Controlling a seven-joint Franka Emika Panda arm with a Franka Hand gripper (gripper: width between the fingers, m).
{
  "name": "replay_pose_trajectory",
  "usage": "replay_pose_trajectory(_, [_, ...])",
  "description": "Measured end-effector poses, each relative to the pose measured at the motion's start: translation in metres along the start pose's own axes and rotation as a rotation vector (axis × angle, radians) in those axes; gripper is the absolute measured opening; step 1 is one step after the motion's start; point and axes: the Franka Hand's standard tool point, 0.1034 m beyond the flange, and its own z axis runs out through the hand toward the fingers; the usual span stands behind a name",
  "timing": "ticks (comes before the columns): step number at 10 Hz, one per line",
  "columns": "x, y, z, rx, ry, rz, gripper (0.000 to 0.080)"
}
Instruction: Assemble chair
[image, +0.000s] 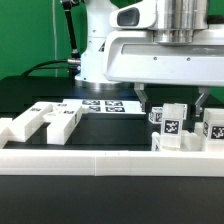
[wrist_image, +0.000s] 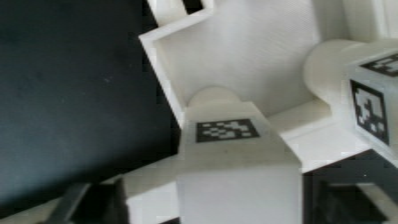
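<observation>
1. My pincer (image: 173, 102) hangs spread, one finger on either side of the cluster of chair parts (image: 172, 128). I see neither finger touching plastic, so I judge that I am pinching nothing.
2. That cluster stands at the exterior view's right, just behind the long rail (image: 90, 160). Two loose pieces (image: 48, 120) lie well apart from it at that view's left, near the marker board (image: 102, 104).
3. In the wrist view, the middle piece (wrist_image: 231, 170) runs between my fingers, with its tag (wrist_image: 226, 130) facing the camera.
4. I expect these parts to be hard, stiff plastic: light, unlikely to bend or crush, but smooth enough to slip.
5. I would take hold on two flat, parallel side faces, near the middle of the piece so it does not swing. I would avoid the rounded end and the tag.
6. The neighbouring parts sit close, so a skewed squeeze could nudge them.
</observation>
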Motion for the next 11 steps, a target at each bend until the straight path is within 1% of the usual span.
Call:
replay_pose_trajectory(1, [0.0000, 0.0000, 0.0000, 0.000, 0.000, 0.017, 0.0364])
replay_pose_trajectory(2, [0.0000, 0.0000, 0.0000, 0.000, 0.000, 0.036, 0.0289])
replay_pose_trajectory(3, [0.0000, 0.0000, 0.0000, 0.000, 0.000, 0.036, 0.0289])
replay_pose_trajectory(5, [-0.0001, -0.0002, 0.0002, 0.001, -0.001, 0.162, 0.0289])
replay_pose_trajectory(8, [0.0007, -0.0006, 0.0011, 0.019, 0.006, 0.509, 0.0289])
replay_pose_trajectory(10, [-0.0004, -0.0028, 0.0014, 0.022, 0.006, 0.675, 0.0291])
replay_pose_trajectory(11, [-0.0006, -0.0037, 0.0017, 0.027, 0.007, 0.806, 0.0291])
